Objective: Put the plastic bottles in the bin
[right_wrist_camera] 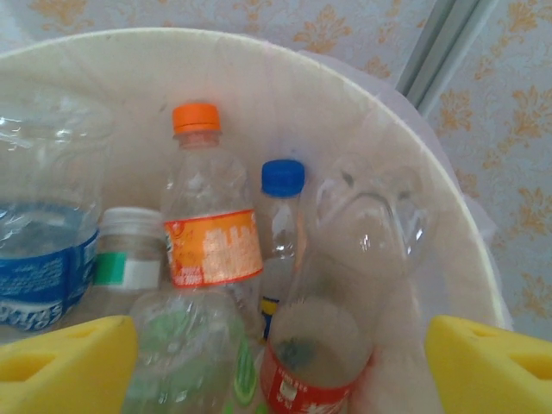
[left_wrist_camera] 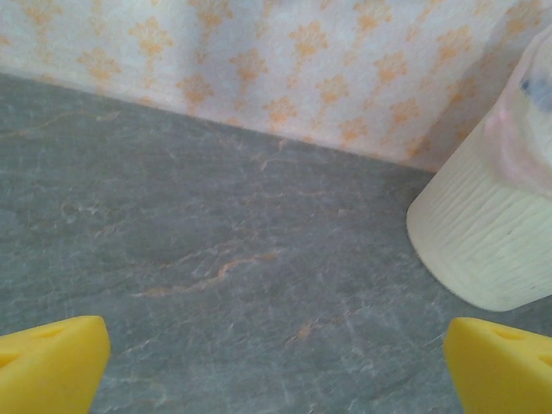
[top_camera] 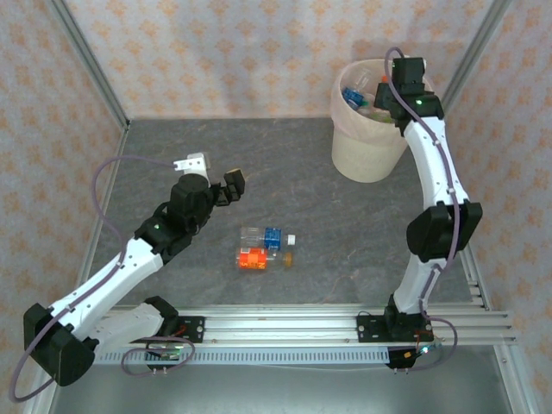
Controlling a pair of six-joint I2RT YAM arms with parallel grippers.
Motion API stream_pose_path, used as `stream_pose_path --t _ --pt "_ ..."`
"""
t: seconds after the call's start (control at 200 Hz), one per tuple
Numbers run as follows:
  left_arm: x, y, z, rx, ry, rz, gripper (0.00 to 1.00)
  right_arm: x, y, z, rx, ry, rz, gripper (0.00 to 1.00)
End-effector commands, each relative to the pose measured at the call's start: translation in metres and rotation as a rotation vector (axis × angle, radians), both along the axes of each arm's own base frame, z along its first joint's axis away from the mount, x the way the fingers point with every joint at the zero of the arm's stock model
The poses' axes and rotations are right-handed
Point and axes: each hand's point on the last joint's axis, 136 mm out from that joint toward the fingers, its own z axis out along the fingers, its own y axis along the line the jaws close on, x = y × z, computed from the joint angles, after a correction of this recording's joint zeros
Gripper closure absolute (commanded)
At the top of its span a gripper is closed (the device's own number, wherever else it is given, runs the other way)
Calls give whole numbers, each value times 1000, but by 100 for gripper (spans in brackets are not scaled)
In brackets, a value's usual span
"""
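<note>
The cream-white bin (top_camera: 369, 148) with its pale pink liner stands at the back right of the table. My right gripper (top_camera: 390, 97) hangs over its mouth. In the right wrist view that gripper (right_wrist_camera: 280, 373) is open, its yellow fingertips (right_wrist_camera: 65, 362) wide apart above several plastic bottles in the bin (right_wrist_camera: 470, 259): an orange-labelled one (right_wrist_camera: 211, 241), a blue-capped one (right_wrist_camera: 283, 216) and a red-labelled one (right_wrist_camera: 332, 345) that neither finger touches. On the table lie a blue-labelled bottle (top_camera: 269, 239) and an orange one (top_camera: 253, 258). My left gripper (top_camera: 213, 174) is open and empty, up and to the left of them.
The left wrist view looks across bare grey table toward the bin's ribbed side (left_wrist_camera: 483, 224) and the patterned back wall (left_wrist_camera: 259, 60). Metal frame posts (top_camera: 86, 60) rise at the back corners. An aluminium rail (top_camera: 285, 323) carries both arm bases along the near edge.
</note>
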Motion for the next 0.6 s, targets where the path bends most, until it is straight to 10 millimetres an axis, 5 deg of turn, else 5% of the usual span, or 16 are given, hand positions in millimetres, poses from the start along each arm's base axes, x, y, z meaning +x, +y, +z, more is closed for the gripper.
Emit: stream_pose_path --t 0.0,0.065,0.27,0.4,0.595 --pt "1 8 -6 12 50 49 0 -31 13 47 99 -137 72 8" --pt "0 11 -13 16 78 70 0 -44 27 50 141 -174 141 0" --pt "-6 31 -36 35 185 203 0 -101 94 52 278 -270 463 1" --pt "-21 43 -52 18 275 280 0 -137 151 21 242 -217 738 1" --pt "-46 54 -78 -22 368 332 0 -180 213 -55 119 -26 1025 1"
